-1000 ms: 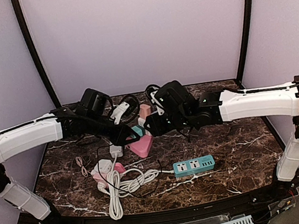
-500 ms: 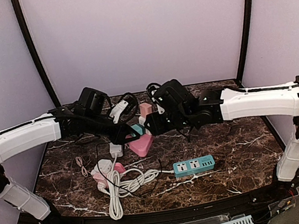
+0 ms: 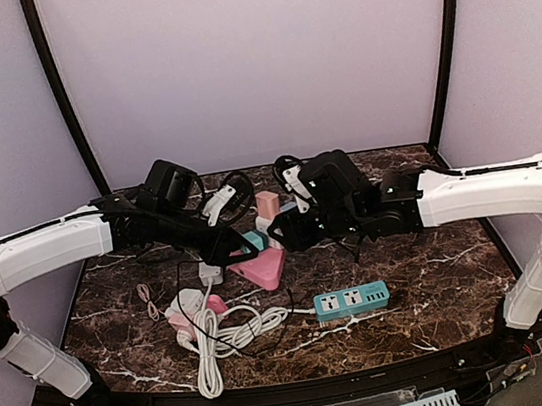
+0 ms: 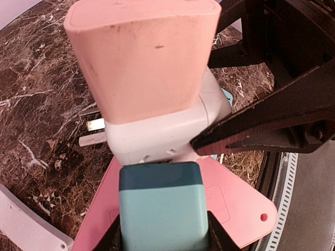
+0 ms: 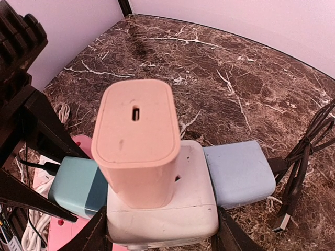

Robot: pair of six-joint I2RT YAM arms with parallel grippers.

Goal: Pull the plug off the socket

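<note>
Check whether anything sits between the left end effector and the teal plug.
Nothing visible: the left end effector grips the teal plug directly, which sits against the white socket cube in the right end effector.

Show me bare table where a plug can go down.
Bare table lies between the teal power strip and the right edge. The centre and left are crowded: pink socket block, coiled white cable, loose cords.

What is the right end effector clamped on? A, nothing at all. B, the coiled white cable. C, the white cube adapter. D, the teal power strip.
C: the right wrist view shows the right end effector with a finger on each side of the white cube adapter.
</note>
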